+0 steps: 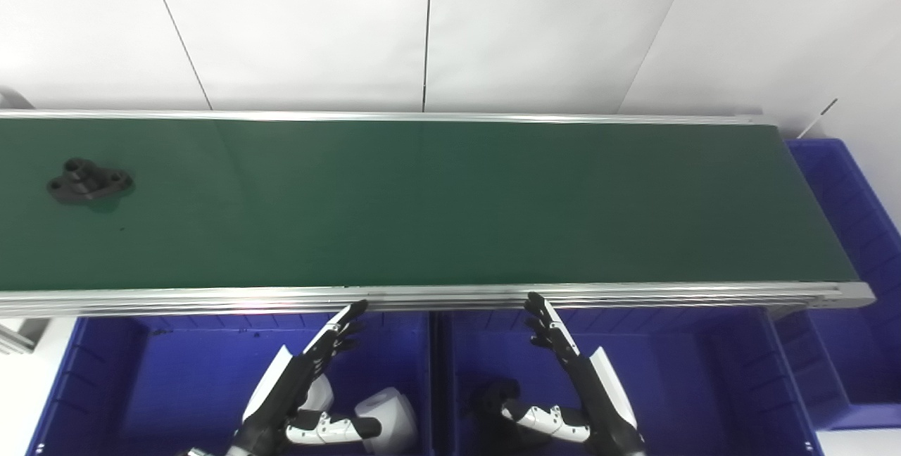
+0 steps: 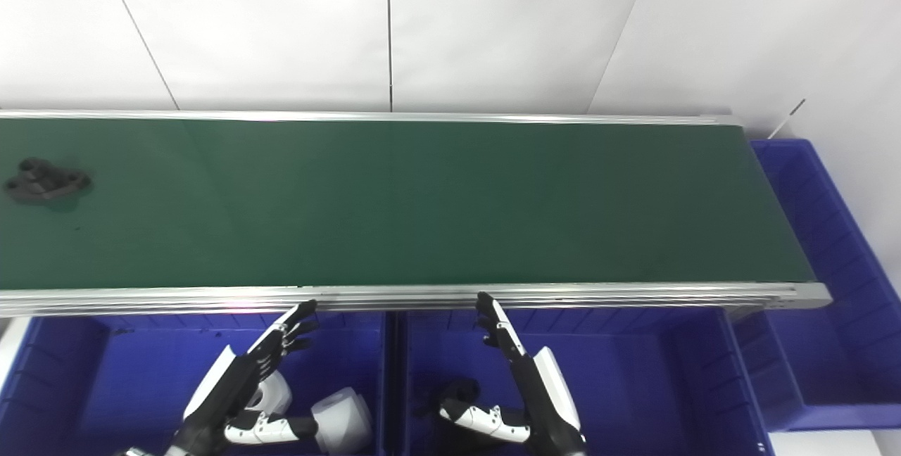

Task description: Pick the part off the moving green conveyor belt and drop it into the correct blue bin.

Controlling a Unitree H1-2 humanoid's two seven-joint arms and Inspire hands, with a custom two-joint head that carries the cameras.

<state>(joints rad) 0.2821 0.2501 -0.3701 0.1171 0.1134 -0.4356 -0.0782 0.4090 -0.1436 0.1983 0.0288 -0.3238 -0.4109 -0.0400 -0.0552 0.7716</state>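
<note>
Both hands hover empty over the blue bins point(image 1: 176, 371), the left hand point(image 1: 310, 371) and right hand point(image 1: 570, 364) with fingers spread, pointing at the green belt point(image 1: 450, 203). Far left on the belt lies the black part point(image 1: 88, 181).

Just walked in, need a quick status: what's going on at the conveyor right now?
Nothing is held yet. A black part lies on the green conveyor belt at its far left end. The left hand and right hand are both open and hover over the blue bins below the belt's near rail, well short of the part. The left bin holds white parts; a dark one lies in the right bin.
</note>
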